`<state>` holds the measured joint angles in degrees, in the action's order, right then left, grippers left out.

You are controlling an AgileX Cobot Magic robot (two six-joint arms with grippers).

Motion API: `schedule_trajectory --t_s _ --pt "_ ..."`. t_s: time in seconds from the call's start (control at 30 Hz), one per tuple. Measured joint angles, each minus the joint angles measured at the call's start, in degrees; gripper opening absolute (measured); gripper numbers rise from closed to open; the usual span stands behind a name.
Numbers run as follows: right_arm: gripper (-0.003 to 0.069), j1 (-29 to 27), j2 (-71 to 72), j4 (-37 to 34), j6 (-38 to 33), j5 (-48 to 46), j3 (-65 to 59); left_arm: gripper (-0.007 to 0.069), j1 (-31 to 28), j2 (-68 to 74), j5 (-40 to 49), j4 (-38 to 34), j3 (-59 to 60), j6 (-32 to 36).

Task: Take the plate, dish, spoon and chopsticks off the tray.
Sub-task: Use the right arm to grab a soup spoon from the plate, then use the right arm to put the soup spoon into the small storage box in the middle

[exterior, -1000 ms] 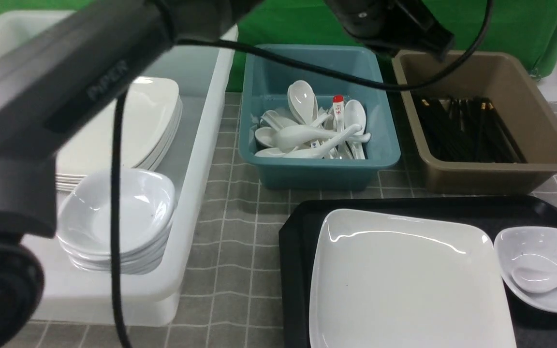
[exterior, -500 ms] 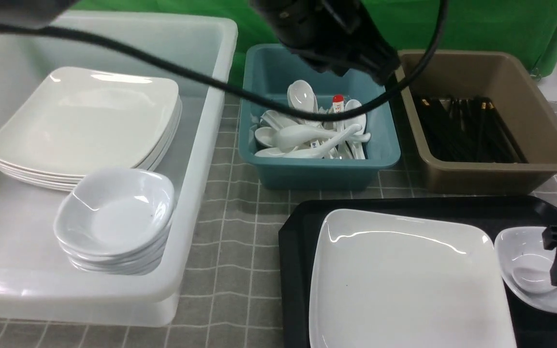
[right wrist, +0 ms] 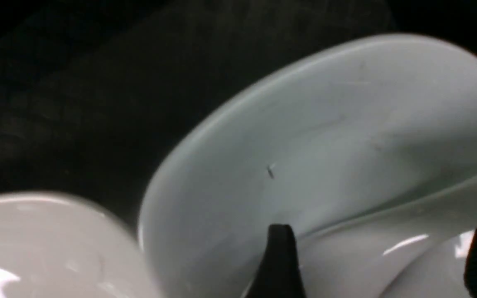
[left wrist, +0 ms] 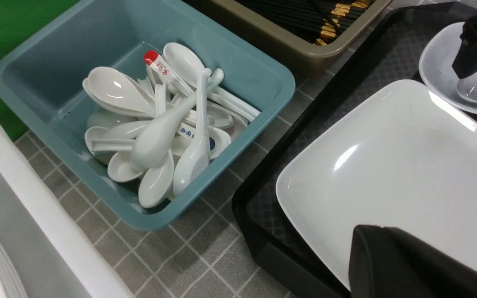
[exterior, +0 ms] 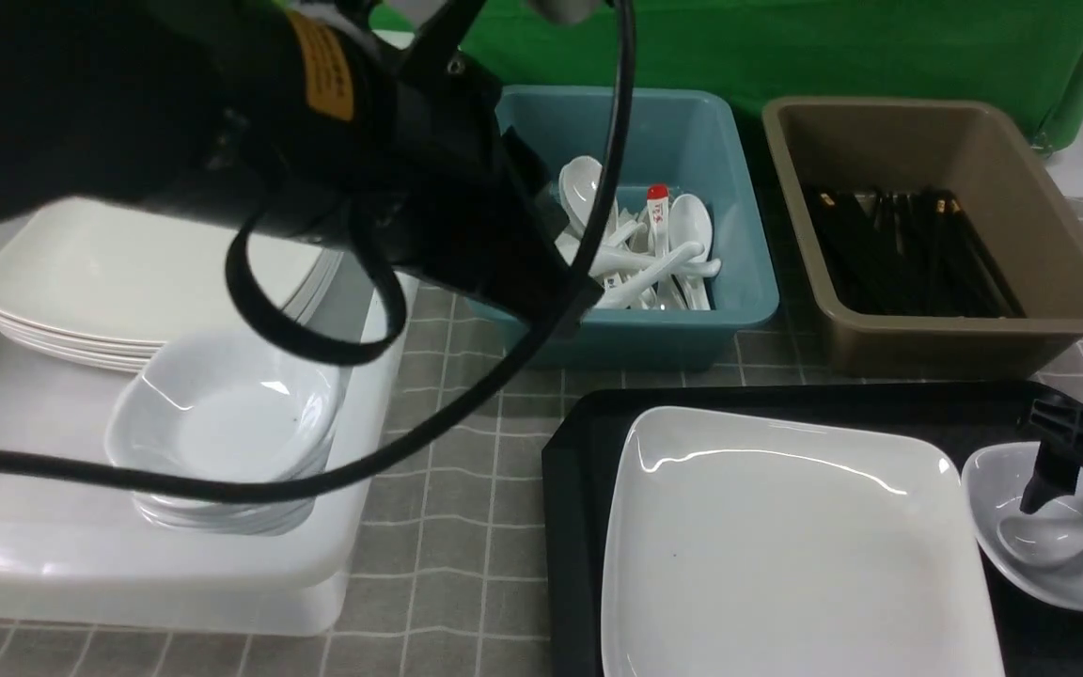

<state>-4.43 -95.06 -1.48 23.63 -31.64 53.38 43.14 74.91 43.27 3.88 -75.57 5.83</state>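
Observation:
The white square plate [exterior: 786,536] fills the black tray [exterior: 579,451]. At its right the small dish [exterior: 1068,588] holds the white spoon [exterior: 1035,545]. My right gripper [exterior: 1082,503] stands open inside the dish, its fingers on either side of the spoon [right wrist: 387,248] without closing on it. My left gripper [left wrist: 367,244] is shut and empty, hovering high over the teal tub. Black chopsticks [exterior: 908,249] with gold bands lie in the brown tub [exterior: 965,329]; none show on the tray.
A teal tub [exterior: 739,310] of white spoons stands behind the tray, next to the brown tub. A white tub [exterior: 222,583] on the left holds stacked plates and dishes. My bulky left arm [exterior: 391,169] hangs over the white and teal tubs.
My left arm has swung away from the brown tub, leftward and nearer. My right gripper has come into view, opened and lowered around the spoon in the dish.

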Motion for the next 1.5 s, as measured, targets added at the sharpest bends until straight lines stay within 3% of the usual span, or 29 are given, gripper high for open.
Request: schedule_trajectory --t_s 0.23,0.33,0.37,0.4,0.43,0.47,0.5,0.93,1.03,1.17,1.27,1.33,1.5 --pt "0.0566 0.00 -1.71 -0.75 1.63 1.72 0.00 0.0005 0.00 -0.85 -0.53 0.52 0.00 0.00" --pt "0.0458 0.00 -2.13 -0.75 1.97 2.19 0.00 0.0005 0.00 -0.85 -0.53 0.57 0.00 0.00" --pt "0.0358 0.00 -2.25 -0.80 2.09 2.32 0.00 0.0005 0.00 -0.85 -0.53 0.57 0.00 0.00" --pt "0.0325 0.00 -2.25 -0.80 2.09 2.40 0.00 0.0005 0.00 -0.85 -0.53 0.57 0.00 -0.05" --pt "0.0162 0.00 -2.18 -0.63 2.09 2.59 0.12 0.0005 0.00 -0.85 -0.53 0.57 0.00 -0.05" --pt "0.0149 0.00 -2.09 -0.63 2.09 2.74 0.10 0.0005 0.00 -0.85 -0.53 0.57 0.00 -0.05" --pt "0.0082 -0.08 -1.61 -0.57 2.16 2.95 0.15 0.0005 0.00 -0.85 -0.53 0.57 0.07 -0.05" --pt "0.0058 -0.14 11.74 -1.45 -3.46 0.80 0.09 0.0005 -0.07 -0.90 -0.45 2.45 0.07 -2.81" --pt "0.0057 0.31 14.97 -5.65 -8.17 1.01 0.32 0.0005 -1.15 -1.02 -0.07 6.10 0.07 -7.28" --pt "0.0054 4.36 16.68 -19.26 -20.38 0.84 5.74 0.0005 -8.59 -1.69 0.07 8.93 0.07 -13.60" --pt "0.0054 8.60 15.08 -23.72 -23.63 0.98 11.11 0.0005 -13.75 -2.00 0.47 5.99 0.07 -13.18" --pt "0.0054 14.62 9.59 -25.74 -25.52 1.13 20.32 0.0005 -19.25 -2.05 2.36 -1.85 0.31 -7.23" --pt "0.0054 20.11 -2.05 -26.31 -26.13 1.01 35.05 0.0005 -22.79 -2.05 3.83 -14.32 2.39 2.15"
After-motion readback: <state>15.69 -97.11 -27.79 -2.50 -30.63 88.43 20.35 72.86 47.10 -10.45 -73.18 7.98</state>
